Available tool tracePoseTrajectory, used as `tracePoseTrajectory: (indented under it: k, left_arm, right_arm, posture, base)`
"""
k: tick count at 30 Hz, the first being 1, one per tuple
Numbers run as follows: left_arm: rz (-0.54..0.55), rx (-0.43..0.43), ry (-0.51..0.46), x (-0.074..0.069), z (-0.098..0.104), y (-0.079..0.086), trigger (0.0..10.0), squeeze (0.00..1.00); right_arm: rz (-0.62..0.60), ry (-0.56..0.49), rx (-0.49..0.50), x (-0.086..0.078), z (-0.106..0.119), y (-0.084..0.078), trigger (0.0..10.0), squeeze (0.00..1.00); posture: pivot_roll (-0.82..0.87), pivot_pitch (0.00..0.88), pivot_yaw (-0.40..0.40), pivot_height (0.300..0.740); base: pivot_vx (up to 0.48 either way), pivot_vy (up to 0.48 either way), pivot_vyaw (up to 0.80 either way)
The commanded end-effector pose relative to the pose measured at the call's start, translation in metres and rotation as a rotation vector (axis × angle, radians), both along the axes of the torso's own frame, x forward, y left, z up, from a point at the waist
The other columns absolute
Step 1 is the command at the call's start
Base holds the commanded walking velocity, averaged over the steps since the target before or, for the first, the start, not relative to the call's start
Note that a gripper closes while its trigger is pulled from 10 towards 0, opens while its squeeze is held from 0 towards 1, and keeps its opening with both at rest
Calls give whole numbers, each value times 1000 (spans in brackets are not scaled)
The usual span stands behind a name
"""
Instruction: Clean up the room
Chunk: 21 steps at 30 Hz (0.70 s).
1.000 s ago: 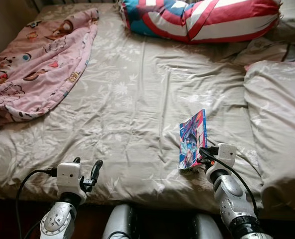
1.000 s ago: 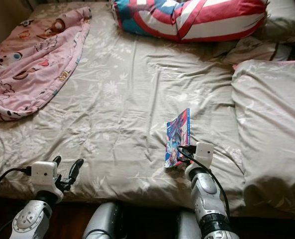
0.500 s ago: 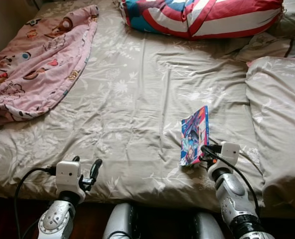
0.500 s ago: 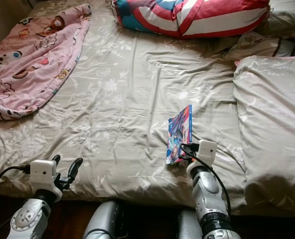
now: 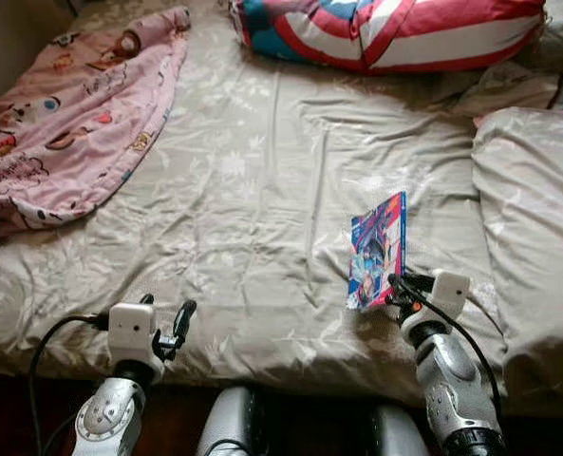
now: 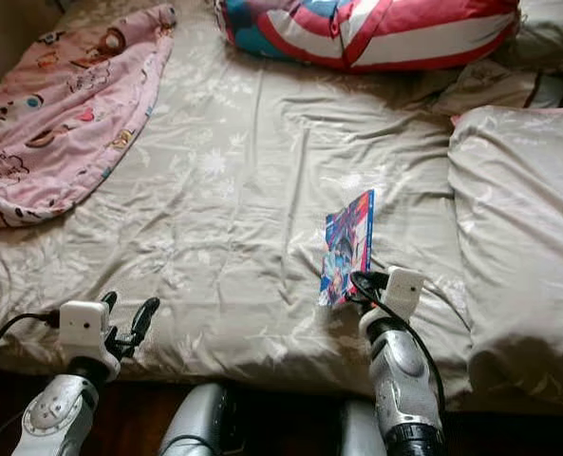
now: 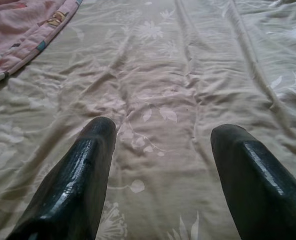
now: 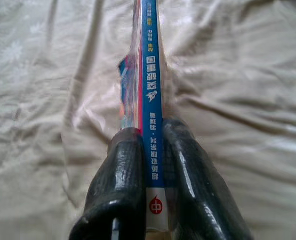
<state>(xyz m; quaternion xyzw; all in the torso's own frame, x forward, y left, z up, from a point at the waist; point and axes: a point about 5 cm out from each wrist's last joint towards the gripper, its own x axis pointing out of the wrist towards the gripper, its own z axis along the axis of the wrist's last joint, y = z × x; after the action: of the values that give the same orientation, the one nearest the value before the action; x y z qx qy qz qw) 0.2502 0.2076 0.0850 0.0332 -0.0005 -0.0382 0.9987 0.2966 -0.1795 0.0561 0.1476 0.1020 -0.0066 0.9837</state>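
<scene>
A thin colourful book (image 5: 378, 249) with a blue spine (image 8: 151, 90) stands on edge over the beige floral bedsheet (image 5: 262, 190). My right gripper (image 5: 395, 287) is shut on its near end, one black finger (image 8: 120, 175) on each side of the spine. At the near left edge of the bed my left gripper (image 5: 167, 323) hangs open, its two black fingers (image 7: 83, 170) spread above bare sheet.
A pink cartoon-print blanket (image 5: 63, 123) lies crumpled at the far left. A red, white and blue striped pillow (image 5: 385, 33) lies across the head of the bed. A grey-beige pillow (image 5: 533, 228) fills the right side.
The right gripper has lifted the book a little and carried it slightly farther onto the bed. The camera has shifted a bit. The left gripper stays where it was.
</scene>
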Motion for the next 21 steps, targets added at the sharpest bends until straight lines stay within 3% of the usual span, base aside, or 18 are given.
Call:
tracePoseTrajectory:
  k: [1, 11, 16, 21]
  left_arm:
    - [9, -4, 46, -5, -10, 3, 10000, 0]
    - [-2, -7, 47, -3, -10, 1, 10000, 0]
    - [1, -1, 47, -3, -9, 2, 10000, 0]
    - [-2, 1, 51, -3, -10, 3, 10000, 0]
  right_arm:
    - [-1, 7, 10, -4, -1, 1, 10000, 0]
    - [74, 193, -31, -10, -25, -8, 10000, 0]
    - [46, 246, -167, -7, -31, -24, 10000, 0]
    - [42, 248, -244, -3, -30, -30, 10000, 0]
  posture:
    - [34, 273, 91, 651]
    - [30, 270, 94, 651]
    - [39, 276, 107, 651]
    - [40, 277, 111, 651]
  base:
    - [0, 0, 0]
    - [0, 0, 0]
    - [0, 0, 0]
    - [0, 0, 0]
